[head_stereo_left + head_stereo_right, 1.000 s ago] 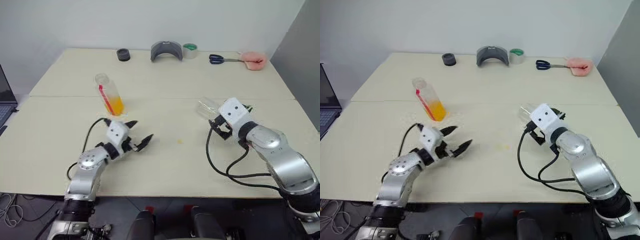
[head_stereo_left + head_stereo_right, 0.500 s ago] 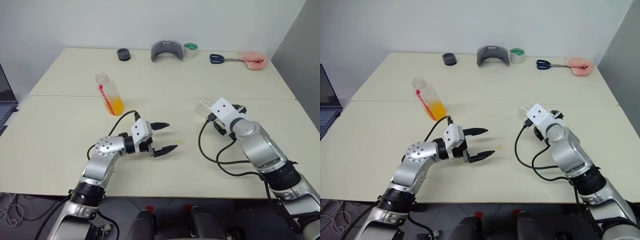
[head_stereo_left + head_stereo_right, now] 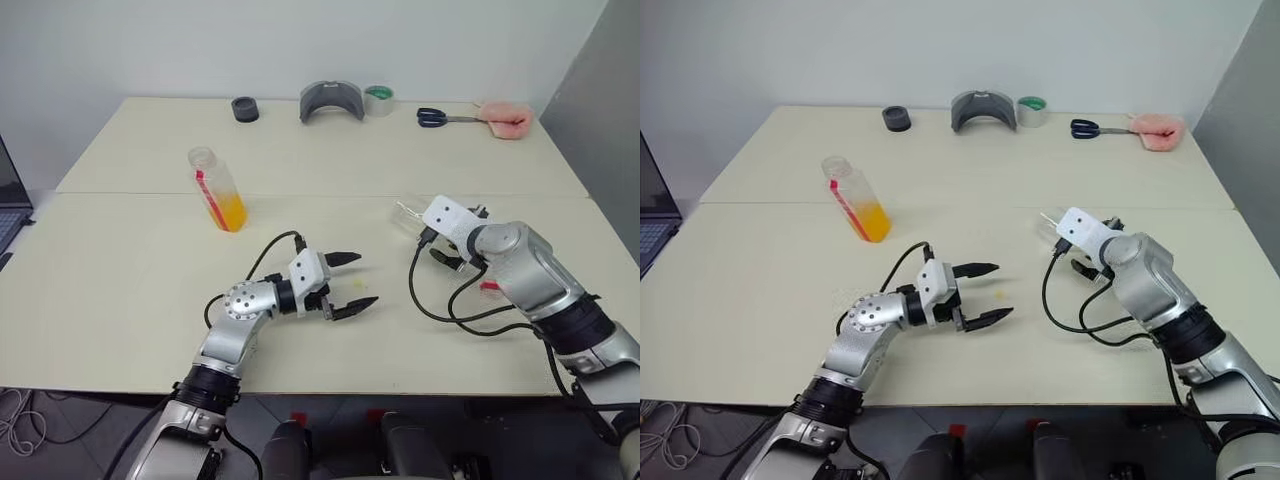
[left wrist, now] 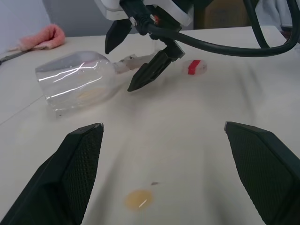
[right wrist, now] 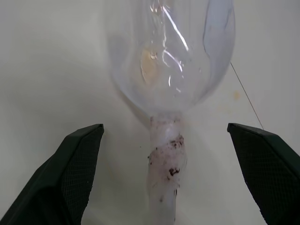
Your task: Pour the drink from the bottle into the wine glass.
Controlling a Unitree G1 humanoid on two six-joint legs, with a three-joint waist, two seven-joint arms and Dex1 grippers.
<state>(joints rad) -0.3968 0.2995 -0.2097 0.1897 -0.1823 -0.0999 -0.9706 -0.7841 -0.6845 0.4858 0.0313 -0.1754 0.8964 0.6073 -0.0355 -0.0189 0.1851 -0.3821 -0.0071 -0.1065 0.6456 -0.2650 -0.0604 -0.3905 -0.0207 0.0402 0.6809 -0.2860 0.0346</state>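
Note:
The wine glass [image 3: 408, 214] lies on its side right of the table's middle, with a faint orange trace in its bowl [image 5: 171, 51]. My right gripper [image 5: 165, 126] is open, one finger on each side of the stem [image 4: 125, 62], not closed on it. The bottle [image 3: 216, 188] stands uncapped at the left, with the orange drink [image 3: 230, 212] in its lower part. My left gripper [image 3: 355, 282] is open and empty over the table's middle, pointing towards the glass and well clear of the bottle. A red-and-white cap [image 4: 194, 67] lies under the right arm.
A small orange drop [image 4: 138, 199] marks the table between the left fingers. Along the far edge sit a black round piece [image 3: 244, 109], a grey curved object [image 3: 332, 100], a tape roll [image 3: 378, 98], scissors [image 3: 440, 118] and a pink cloth [image 3: 505, 120].
My left gripper swung right, away from the bottle, and now points at the glass. My right gripper reached forward and down over the glass's stem. Bottle and glass stayed put.

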